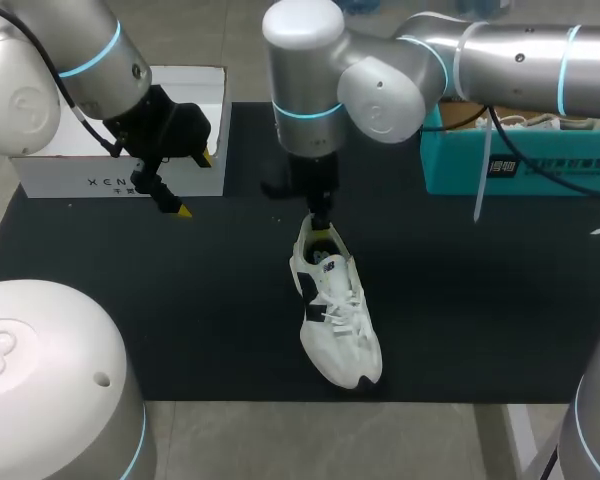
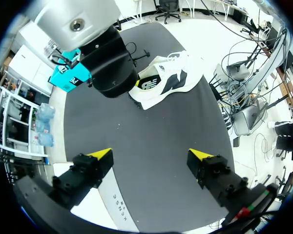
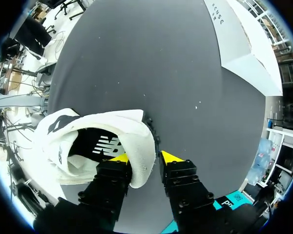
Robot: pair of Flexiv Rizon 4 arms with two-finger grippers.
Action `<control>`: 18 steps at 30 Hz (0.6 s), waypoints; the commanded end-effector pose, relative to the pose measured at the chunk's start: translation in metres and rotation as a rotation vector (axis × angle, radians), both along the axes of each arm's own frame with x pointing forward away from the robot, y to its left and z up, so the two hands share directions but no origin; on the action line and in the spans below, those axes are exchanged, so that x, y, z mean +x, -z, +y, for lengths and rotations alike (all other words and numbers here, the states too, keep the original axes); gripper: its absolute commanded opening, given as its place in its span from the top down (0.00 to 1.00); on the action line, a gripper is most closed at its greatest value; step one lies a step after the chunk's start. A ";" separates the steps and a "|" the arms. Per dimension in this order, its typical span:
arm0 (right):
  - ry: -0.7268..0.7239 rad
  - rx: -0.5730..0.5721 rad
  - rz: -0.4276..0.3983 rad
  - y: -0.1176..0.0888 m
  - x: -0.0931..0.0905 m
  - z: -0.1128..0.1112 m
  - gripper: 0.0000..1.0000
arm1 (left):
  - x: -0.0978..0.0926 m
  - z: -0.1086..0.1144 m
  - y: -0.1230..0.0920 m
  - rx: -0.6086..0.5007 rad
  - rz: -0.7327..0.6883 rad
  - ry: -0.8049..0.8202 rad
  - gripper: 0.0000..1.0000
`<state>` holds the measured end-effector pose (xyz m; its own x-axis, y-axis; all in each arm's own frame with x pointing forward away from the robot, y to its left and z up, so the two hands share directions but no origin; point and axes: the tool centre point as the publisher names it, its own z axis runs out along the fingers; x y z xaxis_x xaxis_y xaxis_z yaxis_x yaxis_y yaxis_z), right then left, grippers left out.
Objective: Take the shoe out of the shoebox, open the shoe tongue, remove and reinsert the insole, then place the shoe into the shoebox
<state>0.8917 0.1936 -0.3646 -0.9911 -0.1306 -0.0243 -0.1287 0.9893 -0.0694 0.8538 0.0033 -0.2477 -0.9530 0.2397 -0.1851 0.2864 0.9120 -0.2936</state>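
A white shoe [image 1: 335, 310] with dark patches lies on the black mat [image 1: 180, 320], toe toward the front edge. My right arm reaches in past the middle. Its gripper [image 1: 321, 228] is shut on the shoe's heel collar [image 3: 141, 146], one finger inside the shoe and one outside. The dark insole [image 3: 95, 146] shows inside the opening. My left gripper [image 1: 195, 184] hangs open and empty above the mat, just in front of the white shoebox [image 1: 80, 175]. From the left wrist, its gripper [image 2: 151, 154] looks across bare mat toward the shoe [image 2: 166, 83] and the right wrist [image 2: 107, 68].
A teal box [image 1: 510, 165] stands at the back right of the mat. The white shoebox [image 3: 244, 44] sits at the back left corner. Bare mat lies left of the shoe and along the front.
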 end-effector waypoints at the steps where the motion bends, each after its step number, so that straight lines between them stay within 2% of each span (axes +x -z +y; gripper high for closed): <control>1: 0.004 0.005 -0.006 0.001 -0.003 0.000 1.00 | 0.000 0.000 0.000 0.003 -0.001 0.000 0.00; 9: 0.026 0.002 -0.045 -0.017 -0.011 -0.002 1.00 | 0.000 0.000 0.000 0.003 -0.001 0.000 0.00; 13: 0.048 -0.010 -0.071 -0.041 -0.010 -0.008 1.00 | 0.000 0.000 0.000 0.003 -0.001 0.000 0.00; 18: 0.082 -0.025 -0.095 -0.089 -0.003 -0.021 1.00 | 0.000 0.000 0.000 0.003 -0.001 0.000 0.00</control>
